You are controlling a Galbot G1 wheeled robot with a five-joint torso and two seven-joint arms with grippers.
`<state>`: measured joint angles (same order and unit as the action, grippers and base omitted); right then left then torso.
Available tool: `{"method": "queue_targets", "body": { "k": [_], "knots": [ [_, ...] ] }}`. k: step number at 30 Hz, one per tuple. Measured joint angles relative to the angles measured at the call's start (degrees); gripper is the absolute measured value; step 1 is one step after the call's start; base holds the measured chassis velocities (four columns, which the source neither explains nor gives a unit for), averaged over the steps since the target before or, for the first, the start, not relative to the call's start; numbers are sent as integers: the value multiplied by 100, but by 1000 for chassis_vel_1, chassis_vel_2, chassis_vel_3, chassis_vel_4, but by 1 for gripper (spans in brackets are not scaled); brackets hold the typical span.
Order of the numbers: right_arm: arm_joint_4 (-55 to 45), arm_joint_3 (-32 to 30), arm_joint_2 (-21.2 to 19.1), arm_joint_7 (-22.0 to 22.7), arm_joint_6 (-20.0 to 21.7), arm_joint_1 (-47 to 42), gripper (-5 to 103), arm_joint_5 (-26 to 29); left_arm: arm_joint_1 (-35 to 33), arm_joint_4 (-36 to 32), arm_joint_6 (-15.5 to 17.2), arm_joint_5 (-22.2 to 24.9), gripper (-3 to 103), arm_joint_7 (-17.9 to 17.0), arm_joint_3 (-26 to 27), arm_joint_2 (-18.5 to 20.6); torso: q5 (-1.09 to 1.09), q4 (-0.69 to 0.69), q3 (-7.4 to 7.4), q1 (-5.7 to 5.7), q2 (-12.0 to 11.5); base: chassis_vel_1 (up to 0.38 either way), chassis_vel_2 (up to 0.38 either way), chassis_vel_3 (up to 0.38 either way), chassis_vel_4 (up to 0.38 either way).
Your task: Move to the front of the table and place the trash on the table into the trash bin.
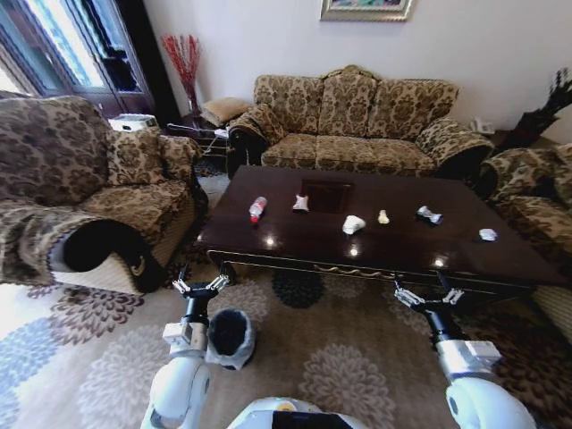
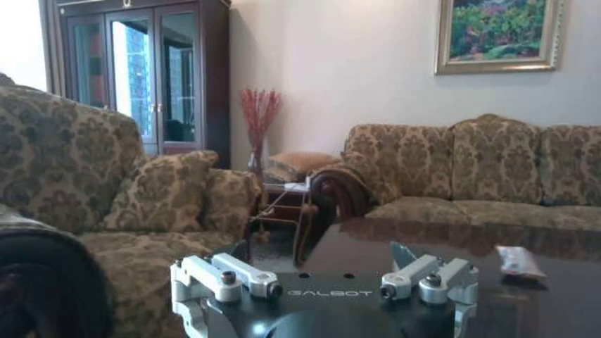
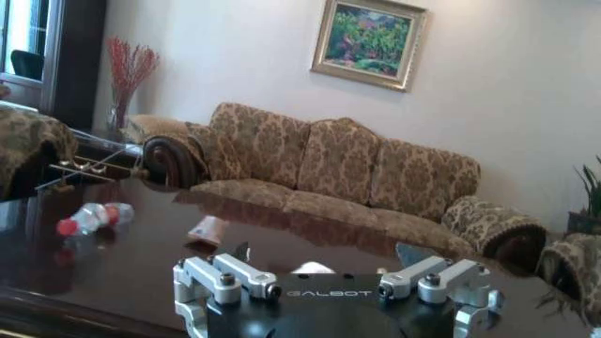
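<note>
The dark glossy table point(image 1: 295, 237) stands just ahead of me with the trash spread over its top. From left to right lie a clear bottle with a red cap point(image 1: 256, 209), a wrapper point(image 1: 300, 203), crumpled white paper point(image 1: 353, 224), a small yellowish piece point(image 1: 382, 216), a silvery wrapper point(image 1: 429, 214) and a pale scrap point(image 1: 487, 234). The trash bin point(image 1: 231, 337), lined with a pale bag, sits on the carpet by my left arm. My left gripper point(image 1: 200, 288) and right gripper point(image 1: 428, 296) hover open and empty short of the table's near edge. The right wrist view shows the bottle point(image 3: 92, 217), wrapper point(image 3: 207, 229) and table point(image 3: 141, 264) beyond the right gripper point(image 3: 322, 252).
A patterned armchair point(image 1: 98, 206) flanks the table's left end. A matching sofa point(image 1: 357, 125) stands behind it and another armchair point(image 1: 536, 197) at the right. Patterned carpet point(image 1: 340, 349) covers the floor between me and the table. A small side table point(image 2: 281, 204) sits in the far left corner.
</note>
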<state>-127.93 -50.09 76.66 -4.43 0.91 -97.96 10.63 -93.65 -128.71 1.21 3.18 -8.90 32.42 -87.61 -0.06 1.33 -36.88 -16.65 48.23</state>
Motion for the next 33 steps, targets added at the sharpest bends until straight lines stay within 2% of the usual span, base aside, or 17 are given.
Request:
{"method": "queue_targets", "body": {
  "k": [8,13,16,18,20,23,24,27,29,30,33],
  "knots": [
    [151,-52,-51,38,-11,146,100,119,52,133,2,14,100,-65,-7,2,-1,1,1,1,1,329,303,-310,-294],
    [215,-95,-68,44,-22,161,100,146,57,336,-63,144,100,-113,-14,16,0,2,0,0,1,83,95,-63,-62],
    [236,-109,-61,49,-25,171,100,149,120,616,-125,206,100,-113,-4,27,11,2,0,1,1,-35,-28,28,20],
    [265,-113,-51,64,-39,167,100,154,349,1212,-294,246,100,-97,21,61,3,-2,0,1,0,-97,-78,37,25],
    [275,-113,-46,74,-55,164,100,155,435,1442,-354,261,100,-79,24,77,3,-2,0,1,0,-85,-72,32,23],
    [307,-112,-33,97,-127,131,100,168,756,2403,-430,285,100,240,32,96,-1,1,0,0,0,0,0,0,0],
    [307,-112,-33,97,-127,131,100,168,756,2403,-430,285,100,240,32,96,-1,1,0,0,0,0,0,0,0],
    [340,-116,-30,105,-299,99,100,209,1031,3351,-516,205,100,410,-46,-13,1,2,0,0,0,0,0,0,0],
    [340,-122,-30,106,-306,89,100,218,1060,3473,-545,193,100,432,-57,-24,2,2,0,1,0,0,0,0,0],
    [340,-139,-35,111,-313,68,100,237,1125,3801,-628,158,100,499,-88,-50,2,1,0,1,0,0,0,0,0],
    [340,-153,-47,118,-316,51,100,249,1210,4207,-728,107,100,625,-108,-86,3,0,0,1,0,0,0,0,0]
  ]
}}
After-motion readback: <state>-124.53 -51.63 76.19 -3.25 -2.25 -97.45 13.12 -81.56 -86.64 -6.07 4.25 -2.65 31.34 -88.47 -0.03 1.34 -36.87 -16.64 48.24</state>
